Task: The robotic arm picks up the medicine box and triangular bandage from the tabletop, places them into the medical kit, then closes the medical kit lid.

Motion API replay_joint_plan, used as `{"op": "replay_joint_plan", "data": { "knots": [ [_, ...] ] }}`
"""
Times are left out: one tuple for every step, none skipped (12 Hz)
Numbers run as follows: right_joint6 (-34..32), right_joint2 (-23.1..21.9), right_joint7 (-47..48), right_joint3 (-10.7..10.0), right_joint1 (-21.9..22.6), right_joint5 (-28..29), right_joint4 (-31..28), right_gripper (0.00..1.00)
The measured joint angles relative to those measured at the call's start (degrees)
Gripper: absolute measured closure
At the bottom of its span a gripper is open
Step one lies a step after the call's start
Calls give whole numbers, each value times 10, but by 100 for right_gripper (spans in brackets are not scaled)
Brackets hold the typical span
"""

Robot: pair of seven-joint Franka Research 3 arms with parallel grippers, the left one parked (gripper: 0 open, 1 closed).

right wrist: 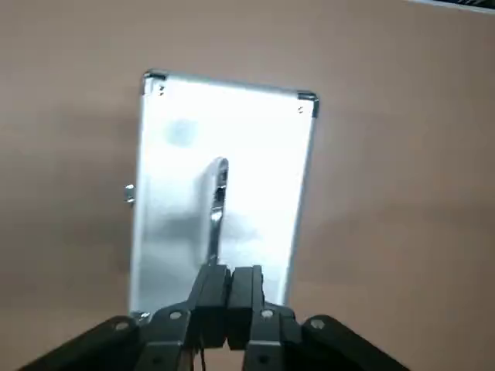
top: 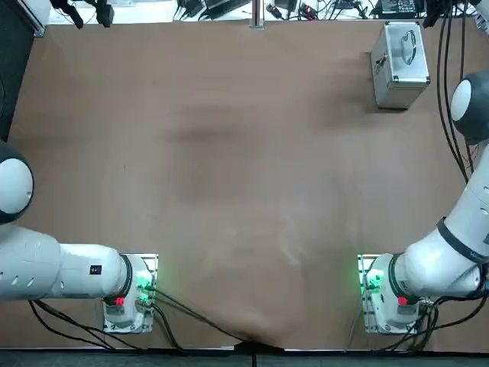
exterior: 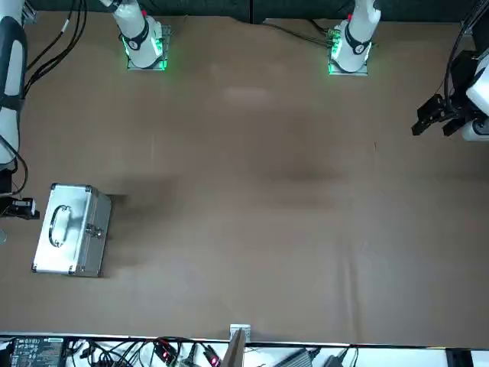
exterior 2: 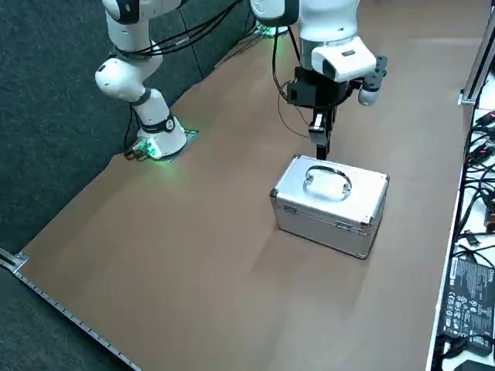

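Observation:
The medical kit (exterior 2: 332,202) stands shut on the brown table, at the far right in the top view (top: 399,53) and the near left in the front view (exterior: 71,228). Its medical kit lid (right wrist: 255,139) faces up, the slim handle (right wrist: 218,201) standing up in its middle. My right gripper (exterior 2: 321,148) hangs just above the lid's edge on the robot's side, pointing down. Its fingers (right wrist: 230,282) are shut together with nothing between them. The robotic arm (exterior 2: 332,46) reaches in from above. The medicine box and the triangular bandage are out of view.
Cables and electronics (top: 306,9) line the table's far edge, with a black device (exterior 2: 464,294) past the kit's side. The arms' bases (top: 382,294) sit at the near edge. Open brown tabletop (top: 229,168) spreads left of the kit.

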Motion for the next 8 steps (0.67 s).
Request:
{"op": "replay_joint_plan", "data": {
  "knots": [
    [-13, -5, 7, 0, 6, 0, 0, 96],
    [-29, -12, 15, 0, 13, 1, 0, 87],
    [-47, -20, 20, 0, 23, 2, 0, 77],
    [-67, -28, 23, 0, 32, 6, 1, 66],
    [-85, -35, 27, 1, 42, 13, 1, 54],
    [-99, -43, 32, 1, 51, 23, 1, 42],
    [-109, -51, 39, 1, 59, 29, 1, 30],
    [-117, -59, 48, 1, 67, 32, 1, 27]
  ]
}}
